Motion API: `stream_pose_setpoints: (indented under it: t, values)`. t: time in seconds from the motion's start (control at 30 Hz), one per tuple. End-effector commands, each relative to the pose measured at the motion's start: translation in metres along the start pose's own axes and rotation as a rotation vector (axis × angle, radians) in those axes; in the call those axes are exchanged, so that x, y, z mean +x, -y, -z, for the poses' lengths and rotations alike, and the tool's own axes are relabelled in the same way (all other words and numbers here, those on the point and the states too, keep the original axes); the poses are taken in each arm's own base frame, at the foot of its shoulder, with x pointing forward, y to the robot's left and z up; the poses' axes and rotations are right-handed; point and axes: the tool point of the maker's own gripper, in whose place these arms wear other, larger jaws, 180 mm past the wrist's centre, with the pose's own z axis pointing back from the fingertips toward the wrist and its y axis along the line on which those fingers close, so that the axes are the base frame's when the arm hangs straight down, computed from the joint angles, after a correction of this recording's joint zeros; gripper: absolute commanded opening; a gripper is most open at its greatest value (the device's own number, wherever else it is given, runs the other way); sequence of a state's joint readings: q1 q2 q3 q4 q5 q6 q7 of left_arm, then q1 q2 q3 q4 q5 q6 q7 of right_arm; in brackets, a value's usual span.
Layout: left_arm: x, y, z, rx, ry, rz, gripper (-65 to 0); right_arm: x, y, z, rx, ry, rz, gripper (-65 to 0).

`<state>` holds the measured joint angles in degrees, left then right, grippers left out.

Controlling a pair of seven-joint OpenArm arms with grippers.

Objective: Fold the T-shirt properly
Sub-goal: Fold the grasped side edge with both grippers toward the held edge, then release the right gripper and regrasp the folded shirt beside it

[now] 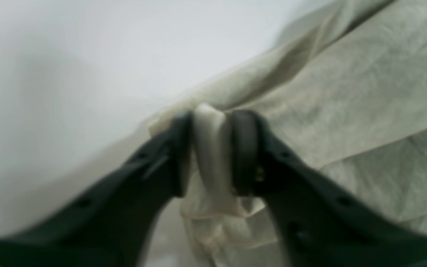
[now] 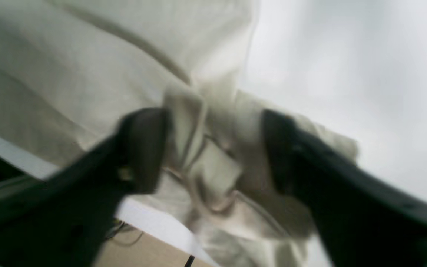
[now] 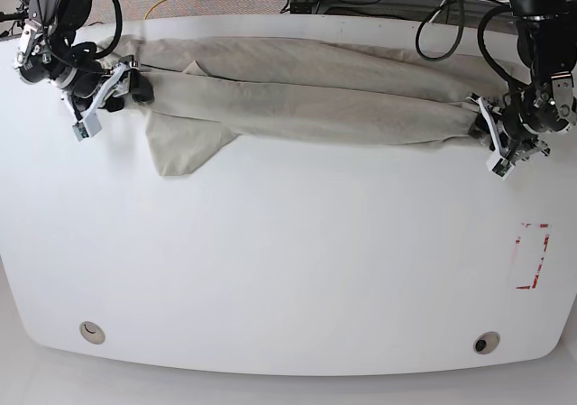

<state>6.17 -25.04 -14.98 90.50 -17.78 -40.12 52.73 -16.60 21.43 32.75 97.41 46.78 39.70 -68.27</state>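
Pale beige cotton, the T-shirt (image 3: 306, 98) lies stretched in a long, narrow band across the far part of the white table (image 3: 288, 261), one sleeve flap drooping toward the near side at the base view's left; the left gripper (image 1: 209, 148), at that view's right, has its dark jaws partly open and opening around a bunched fold of the shirt's end; the right gripper (image 2: 213, 148), at the view's left, is letting go of the opposite end, a thicker wad of cloth loose between its wide-open jaws; a red rectangular mark (image 3: 532, 256) sits on the table well apart from the shirt.
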Motion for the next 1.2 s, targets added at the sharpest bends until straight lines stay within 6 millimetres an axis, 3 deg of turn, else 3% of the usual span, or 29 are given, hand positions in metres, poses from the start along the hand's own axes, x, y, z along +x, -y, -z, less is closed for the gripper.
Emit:
stream_pose_setpoints:
  t: [0.0,0.07,0.13,0.27,0.37,0.5,0.73,0.9,1.03,1.17]
  values:
    - [0.012,-0.012,-0.009,0.03,0.037,0.017,-24.6,0.022,0.008,-0.017,-0.045,0.085,-0.02,-11.3]
    - [0.012,-0.012,-0.009,0.031,0.036,0.018,-18.9,0.035,0.011,-0.023,-0.067,0.142,-0.01,-3.2]
    - [0.012,-0.012,-0.009,0.032,0.037,0.019,-19.3,0.045,0.013,-0.025,-0.081,0.184,0.003,-0.6]
    - [0.015,-0.013,-0.009,0.032,0.044,0.017,-21.9,0.062,0.016,-0.019,-0.067,0.222,0.014,-3.8]
    - [0.018,-0.013,-0.011,0.035,0.053,0.023,-23.7,0.072,0.009,0.005,0.001,0.205,0.025,-7.1]
    - [0.024,-0.016,-0.016,0.052,0.071,0.027,-25.1,0.079,0.018,0.024,0.047,0.208,0.098,-8.4]
    - [0.028,-0.015,-0.019,0.057,0.084,0.037,-25.1,0.083,0.032,0.05,0.084,0.217,0.207,-8.2]
    - [0.026,-0.015,-0.018,0.055,0.08,0.035,-25.1,0.079,0.024,0.069,0.098,0.151,0.179,-8.2]
    - [0.026,-0.015,-0.018,0.055,0.08,0.035,-25.1,0.078,0.003,0.083,0.144,0.134,0.166,-8.6]
    - [0.026,-0.015,-0.018,0.055,0.08,0.035,-25.1,0.076,-0.006,0.088,0.164,0.129,0.17,-8.9]
